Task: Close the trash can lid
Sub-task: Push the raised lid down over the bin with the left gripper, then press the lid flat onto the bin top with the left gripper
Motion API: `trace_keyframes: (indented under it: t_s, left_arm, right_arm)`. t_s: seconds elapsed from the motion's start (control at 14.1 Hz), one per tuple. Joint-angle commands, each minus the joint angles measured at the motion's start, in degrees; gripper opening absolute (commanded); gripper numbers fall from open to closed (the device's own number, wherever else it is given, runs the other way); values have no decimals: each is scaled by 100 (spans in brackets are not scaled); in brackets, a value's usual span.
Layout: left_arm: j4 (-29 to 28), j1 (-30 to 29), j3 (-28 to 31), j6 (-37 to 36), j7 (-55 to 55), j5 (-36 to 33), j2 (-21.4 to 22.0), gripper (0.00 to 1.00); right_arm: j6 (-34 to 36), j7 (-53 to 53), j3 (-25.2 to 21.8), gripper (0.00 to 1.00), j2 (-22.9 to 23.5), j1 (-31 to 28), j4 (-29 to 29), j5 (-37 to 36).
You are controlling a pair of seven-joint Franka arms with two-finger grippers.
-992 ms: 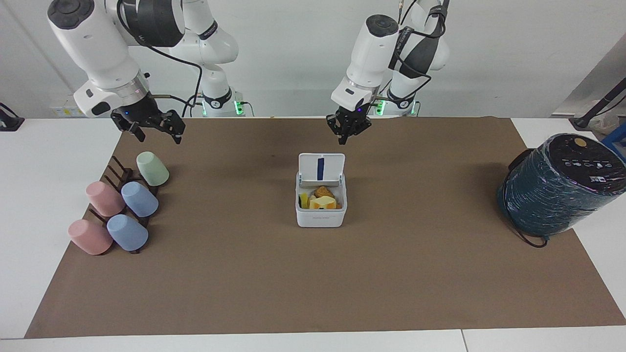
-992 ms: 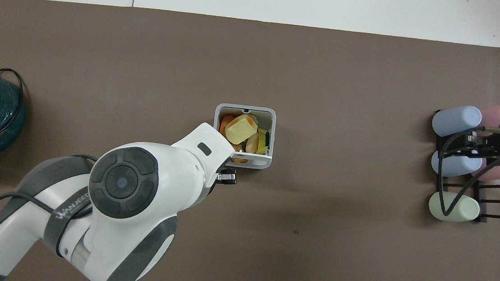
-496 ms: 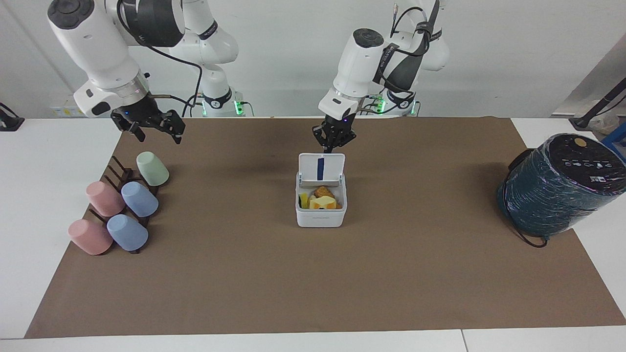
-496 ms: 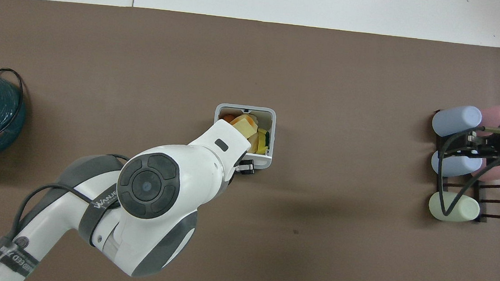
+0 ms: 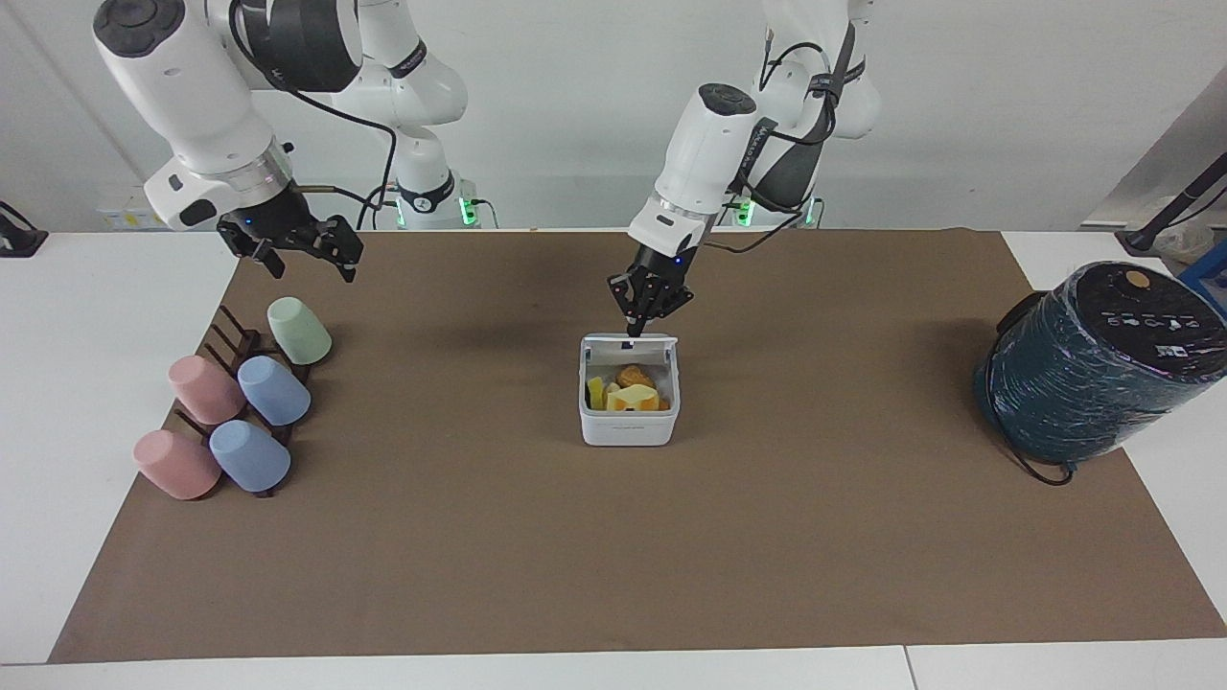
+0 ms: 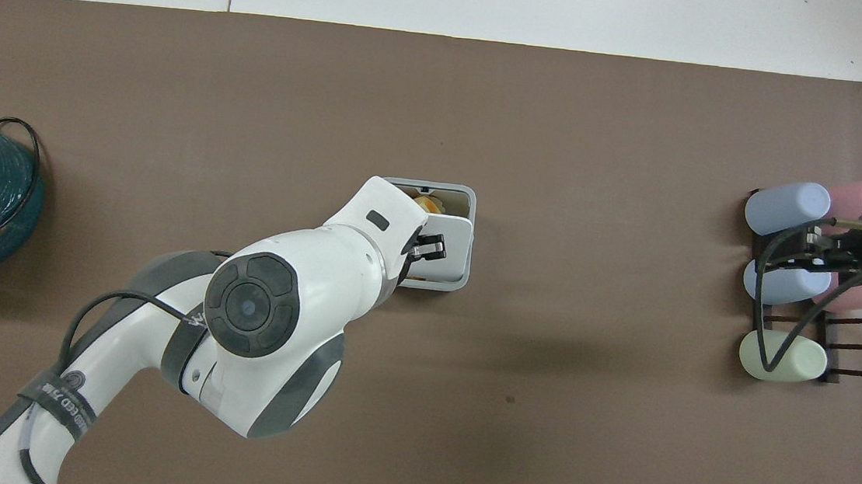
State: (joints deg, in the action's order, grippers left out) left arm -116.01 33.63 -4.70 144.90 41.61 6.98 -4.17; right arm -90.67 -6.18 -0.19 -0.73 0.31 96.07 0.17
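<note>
At frame centre, the small white square plastic trash can (image 5: 629, 414) sits with its white hinged lid (image 5: 630, 339) half lowered under the left pincer (image 5: 640, 314), whose finger spacing I cannot tell; closing remains.

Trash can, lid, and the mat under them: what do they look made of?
Trash can: looks like white moulded plastic, smooth, with rounded corners and slight sheen. Lid: likely the same white plastic, a thin flat flap, partly tipped over the opening with the left gripper above it. Mat: matte brown sheet, no glare; could be paper or felt, cannot tell which.
</note>
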Motion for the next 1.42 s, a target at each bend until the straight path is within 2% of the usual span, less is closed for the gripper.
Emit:
trace_keyframes:
  t_s: [0.0, 0.21, 0.43, 0.85, 1.35]
  left_arm:
    - [34, -41, 13, 407, -3, 93, -233, 4]
    - [139, -49, 13, 557, -12, 93, -462, 4]
    - [377, -23, 13, 811, 23, 93, -918, 4]
    - [456, -93, 22, 909, -65, 85, -1069, 3]
    - [465, -93, 39, 1278, -153, 23, -1473, 2]
  right_arm:
    - [31, 56, 45, 100, -85, -57, 53, 27]
    - [23, 56, 45, 100, -85, -57, 53, 27]
    - [31, 56, 45, 100, -85, -57, 53, 27]
    - [31, 56, 45, 100, -85, -57, 53, 36]
    - [23, 56, 45, 100, -85, -57, 53, 27]
